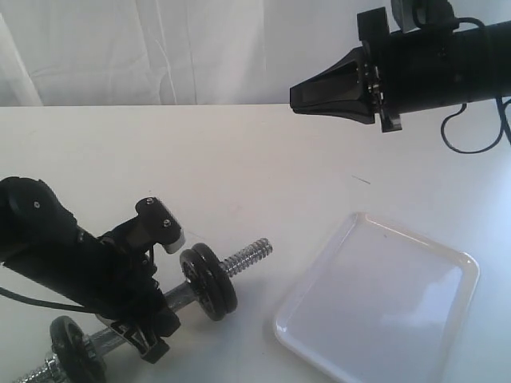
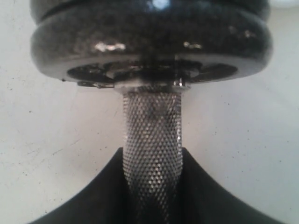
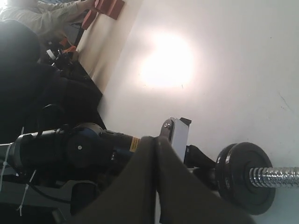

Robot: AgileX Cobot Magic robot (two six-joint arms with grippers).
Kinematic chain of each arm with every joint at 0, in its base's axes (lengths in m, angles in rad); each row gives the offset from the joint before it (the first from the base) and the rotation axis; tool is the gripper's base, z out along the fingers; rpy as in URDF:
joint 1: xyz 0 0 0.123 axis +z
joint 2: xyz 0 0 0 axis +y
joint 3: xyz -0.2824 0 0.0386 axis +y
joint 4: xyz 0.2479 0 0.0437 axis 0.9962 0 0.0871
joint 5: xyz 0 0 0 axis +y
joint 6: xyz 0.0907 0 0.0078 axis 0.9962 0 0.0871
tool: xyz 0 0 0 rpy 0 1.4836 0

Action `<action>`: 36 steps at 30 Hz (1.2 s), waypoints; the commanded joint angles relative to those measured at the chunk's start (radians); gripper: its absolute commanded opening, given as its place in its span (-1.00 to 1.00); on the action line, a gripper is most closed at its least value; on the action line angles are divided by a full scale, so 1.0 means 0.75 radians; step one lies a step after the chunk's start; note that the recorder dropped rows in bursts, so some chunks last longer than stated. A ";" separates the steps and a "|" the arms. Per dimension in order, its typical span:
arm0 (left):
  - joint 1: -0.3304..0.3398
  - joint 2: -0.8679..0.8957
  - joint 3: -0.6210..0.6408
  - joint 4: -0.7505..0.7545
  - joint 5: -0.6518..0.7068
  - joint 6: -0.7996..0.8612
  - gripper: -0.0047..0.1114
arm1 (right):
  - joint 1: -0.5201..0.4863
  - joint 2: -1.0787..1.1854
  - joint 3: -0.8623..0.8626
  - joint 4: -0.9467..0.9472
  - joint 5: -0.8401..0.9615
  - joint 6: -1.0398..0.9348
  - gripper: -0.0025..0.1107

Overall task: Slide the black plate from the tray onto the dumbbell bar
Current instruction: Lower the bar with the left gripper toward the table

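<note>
The chrome dumbbell bar [image 1: 247, 257] lies at the table's front left. My left gripper [image 1: 156, 287] is shut on its knurled middle [image 2: 152, 126], one finger on each side. The black plate [image 1: 209, 281] sits on the bar just inside the threaded end, tight against a second black disc [image 2: 149, 46]. Another black disc [image 1: 76, 359] sits at the bar's far end. The white tray [image 1: 375, 295] at the front right holds nothing. My right gripper [image 1: 294, 100] hangs high over the back right, shut on nothing. In the right wrist view its fingertips [image 3: 156, 140] meet, with the plate [image 3: 243, 179] beyond.
A white curtain closes off the back of the table. The left arm's black body [image 1: 48, 239] lies along the front left edge. A black cable [image 1: 479, 136] loops under the right arm. Past the table's edge, the right wrist view shows a person [image 3: 42, 16].
</note>
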 commanded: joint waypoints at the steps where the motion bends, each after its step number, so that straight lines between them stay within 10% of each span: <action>1: 0.001 -0.057 -0.038 -0.114 -0.007 -0.002 -0.92 | 0.004 -0.011 -0.001 0.002 0.006 -0.019 -0.96; 11: 0.001 0.006 -0.021 -0.114 -0.013 0.000 -0.89 | 0.004 -0.011 0.003 -0.006 0.006 -0.019 -0.96; 23: 0.001 0.020 -0.021 -0.114 -0.013 -0.002 -0.11 | 0.004 -0.011 0.003 -0.009 0.006 -0.019 -0.96; 36: 0.001 0.020 -0.021 -0.112 0.075 -0.005 0.15 | 0.004 -0.011 0.003 -0.009 0.006 -0.019 -0.96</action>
